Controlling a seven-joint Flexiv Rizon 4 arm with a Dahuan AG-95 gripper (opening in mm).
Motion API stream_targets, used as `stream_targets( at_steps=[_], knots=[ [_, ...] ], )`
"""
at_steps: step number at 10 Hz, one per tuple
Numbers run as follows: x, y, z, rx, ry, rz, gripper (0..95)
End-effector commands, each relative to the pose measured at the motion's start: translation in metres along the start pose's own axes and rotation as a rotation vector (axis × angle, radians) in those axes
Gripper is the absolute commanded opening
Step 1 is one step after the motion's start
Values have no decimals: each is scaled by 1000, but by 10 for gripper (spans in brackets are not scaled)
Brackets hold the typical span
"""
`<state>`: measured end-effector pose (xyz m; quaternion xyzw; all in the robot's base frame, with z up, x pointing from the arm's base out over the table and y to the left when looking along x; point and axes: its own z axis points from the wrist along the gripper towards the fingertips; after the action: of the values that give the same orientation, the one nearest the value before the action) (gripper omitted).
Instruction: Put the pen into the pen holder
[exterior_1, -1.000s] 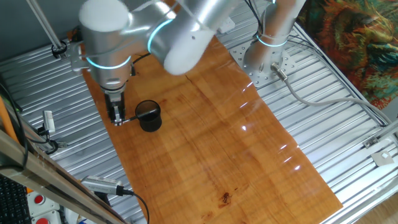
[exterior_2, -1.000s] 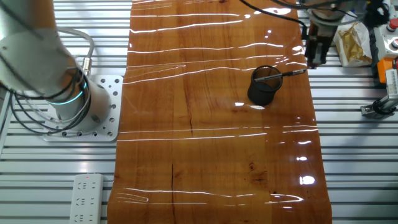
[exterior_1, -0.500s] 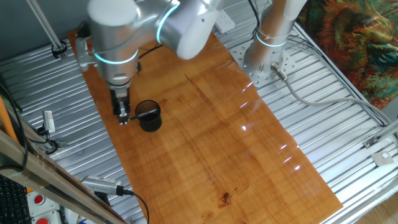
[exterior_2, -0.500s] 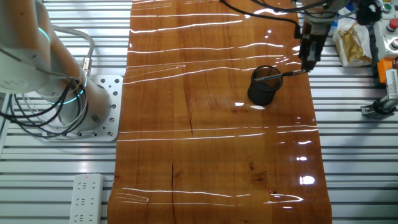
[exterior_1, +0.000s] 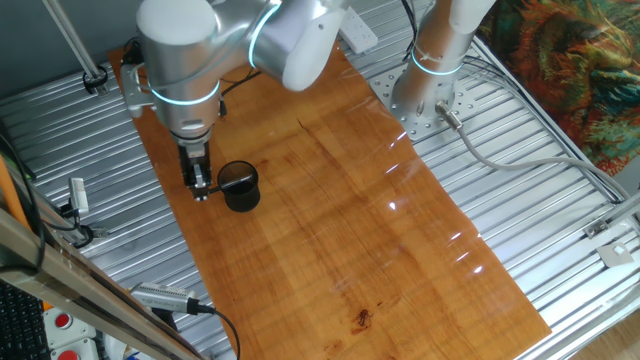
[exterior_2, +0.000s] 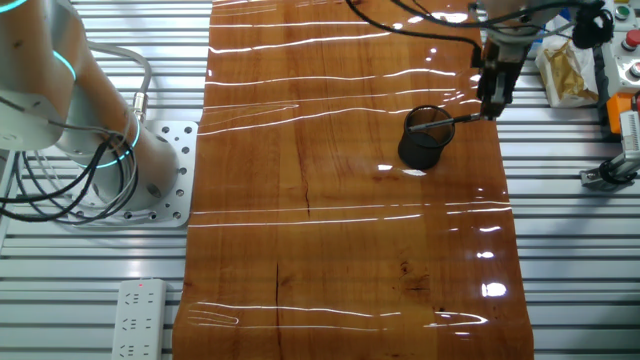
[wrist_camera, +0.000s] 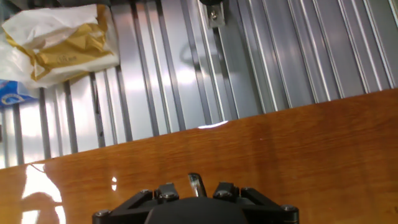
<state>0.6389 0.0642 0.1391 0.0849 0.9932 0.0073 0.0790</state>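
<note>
One thin pen (exterior_2: 452, 121) lies across the black rim of one dark pen holder (exterior_2: 424, 139), its silvery outer end reaching to the tips of the gripper (exterior_2: 489, 108) at the edge of the wooden board (exterior_2: 340, 230). The fingers sit narrow around that end (whether they actually pinch it cannot be told). Nothing else is visible inside the cup. The hand view shows board and slatted metal table (wrist_camera: 261, 56).

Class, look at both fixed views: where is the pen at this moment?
The pen lies across the rim of the pen holder, its outer end at the gripper, near the wooden board's right edge in that view.
</note>
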Motion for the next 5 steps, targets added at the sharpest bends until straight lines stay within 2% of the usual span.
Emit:
stream_targets(
  at_steps=[1,5],
  knots=[
    [0,-4,10,2,-11,-4,380],
    [2,3,23,6,-16,0,380]
  ],
)
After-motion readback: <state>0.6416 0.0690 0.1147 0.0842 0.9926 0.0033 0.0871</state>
